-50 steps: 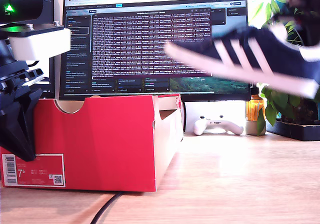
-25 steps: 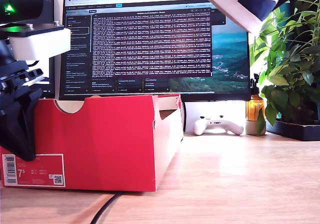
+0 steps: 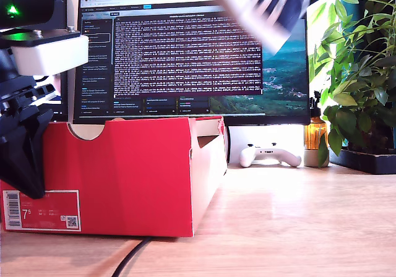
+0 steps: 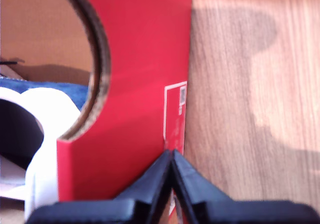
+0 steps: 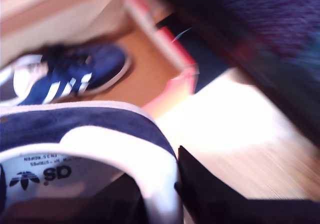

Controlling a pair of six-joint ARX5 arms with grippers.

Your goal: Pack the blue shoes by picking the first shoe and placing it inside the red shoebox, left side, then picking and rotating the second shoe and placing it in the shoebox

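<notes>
Red cardboard dominates the lower left of the exterior frame: the red shoebox [image 3: 130,175] stands open-topped on the wooden surface [image 3: 297,227]. One blue shoe [image 5: 70,74] already lies inside on the brown floor of the box, seen from above in the second wrist view; the first wrist view shows its white-lined heel [image 4: 35,129] through the half-round notch. That half of the task appears done.

The second shoe [image 3: 266,5] is aloft, blurred, at the top of the exterior frame in front of the monitor [image 3: 192,54]. My second claw [image 5: 165,204] grips it at the heel collar, jaws closed on the rim. Rotation and placement remain, in my judgement.

My first claw [image 4: 172,169] sits against the box's outer label wall, fingertips pressed together, holding nothing.
</notes>
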